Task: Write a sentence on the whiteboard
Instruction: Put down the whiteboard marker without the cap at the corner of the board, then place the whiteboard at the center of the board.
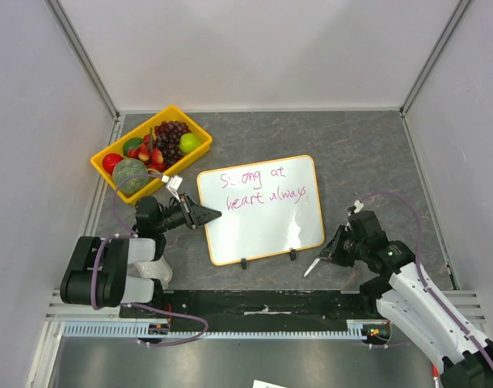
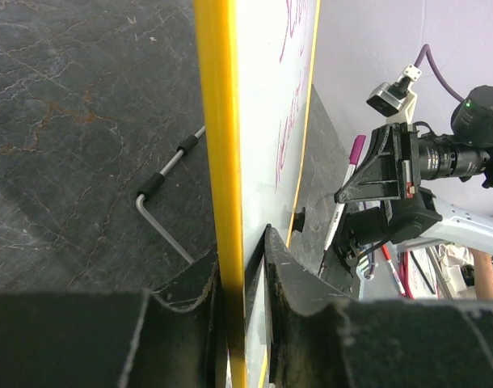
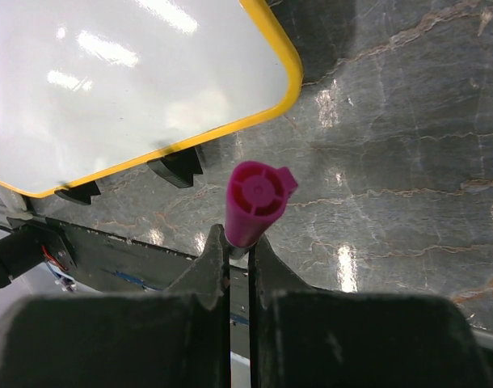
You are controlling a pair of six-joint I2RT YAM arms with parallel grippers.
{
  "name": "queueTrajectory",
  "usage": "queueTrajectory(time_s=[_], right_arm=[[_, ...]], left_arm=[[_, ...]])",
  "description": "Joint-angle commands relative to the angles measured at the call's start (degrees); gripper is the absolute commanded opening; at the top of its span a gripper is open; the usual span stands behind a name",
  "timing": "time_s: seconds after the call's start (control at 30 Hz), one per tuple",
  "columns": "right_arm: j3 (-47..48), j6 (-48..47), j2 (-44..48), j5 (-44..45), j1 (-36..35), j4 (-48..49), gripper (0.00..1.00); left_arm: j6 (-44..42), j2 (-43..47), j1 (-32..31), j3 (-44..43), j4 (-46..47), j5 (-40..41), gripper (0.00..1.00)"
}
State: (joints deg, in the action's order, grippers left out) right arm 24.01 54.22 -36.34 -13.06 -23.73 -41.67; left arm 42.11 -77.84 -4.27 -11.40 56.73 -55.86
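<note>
Now, left end effector [image 1: 204, 215] clamped on the edge of the orange-framed white whiteboard [image 1: 267, 230], right end effector [image 1: 334, 249] tight on the magenta-capped marker [image 3: 254, 198]: hold steady, press lightly.

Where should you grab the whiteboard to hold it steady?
By the left edge of the whiteboard, coming in from the left with one finger on each face. It is flat and wide, so only its thin yellow rim fits between fingers. The left gripper pinches it there.
</note>
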Motion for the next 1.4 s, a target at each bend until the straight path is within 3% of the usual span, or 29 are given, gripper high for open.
queueTrajectory(time_s=[0.0,0.17,0.4,0.47,0.6,0.77,0.9,1.13,1.37], right_arm=[[-0.54,1.68,0.30,0.40,0.26,1.32,0.00],[-2.65,3.17,0.13,-0.39,0.17,3.52,0.00],[-3.88,3.00,-1.54,-1.53,0.17,6.95,0.17],[-3.80,2.83,-2.33,-1.62,0.26,7.30,0.28],[-2.57,2.12,-3.21,-1.80,0.35,7.31,0.68],[0.59,0.81,-1.37,0.22,0.17,6.69,0.96],[2.27,-0.25,-0.93,1.28,0.17,6.60,0.98],[4.64,-2.80,-1.63,2.51,0.17,6.60,0.98],[7.80,-7.01,-4.88,3.74,0.26,7.74,0.98]], left_arm=[[-4.14,1.46,-0.12,0.50,-0.48,3.47,0.04],[-4.84,2.96,-0.12,0.68,-2.06,4.52,0.04],[-5.55,3.75,-0.03,0.94,-2.94,6.37,0.06],[-5.20,3.75,-0.12,1.29,-2.15,6.55,0.06],[-5.19,3.75,-0.03,1.56,-1.62,6.99,0.06],[-5.37,3.75,-0.03,1.47,-1.80,6.99,0.06],[-6.42,5.24,-0.03,1.55,-3.90,7.69,0.08],[-7.21,11.13,-0.12,3.49,-6.45,10.15,0.28],[-7.48,17.81,-0.03,3.93,-12.42,14.28,0.66]])
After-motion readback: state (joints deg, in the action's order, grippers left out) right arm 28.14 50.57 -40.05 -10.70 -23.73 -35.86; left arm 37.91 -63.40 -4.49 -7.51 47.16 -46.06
